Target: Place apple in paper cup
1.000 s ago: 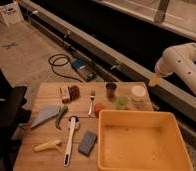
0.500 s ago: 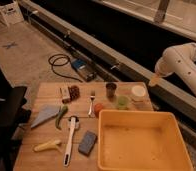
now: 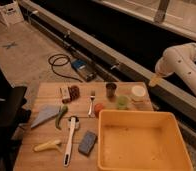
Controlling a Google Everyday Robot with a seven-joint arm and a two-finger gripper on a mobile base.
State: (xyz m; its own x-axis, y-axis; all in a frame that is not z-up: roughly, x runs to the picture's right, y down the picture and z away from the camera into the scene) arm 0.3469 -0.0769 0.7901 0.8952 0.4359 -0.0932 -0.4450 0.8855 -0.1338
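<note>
Zero progress: apple (image 3: pixel 99 107) ungrasped, lying left of paper cup (image 3: pixel 138 92); gripper (image 3: pixel 155 80), open-or-closed state untellable, raised just right of that cup.

The pincer (image 3: pixel 155 80) hangs in the air just past the worktop's (image 3: pixel 51 92) far corner. Nearest it, down and to the left, stands the paper cup (image 3: pixel 138 91). Farther that way, beyond a green cup (image 3: pixel 122 101), lies the apple (image 3: pixel 99 108) beside a yellow tray's (image 3: pixel 141 145) corner.

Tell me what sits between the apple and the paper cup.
Camera view: green cup between apple and paper cup; gripper hovers beyond the table.
</note>
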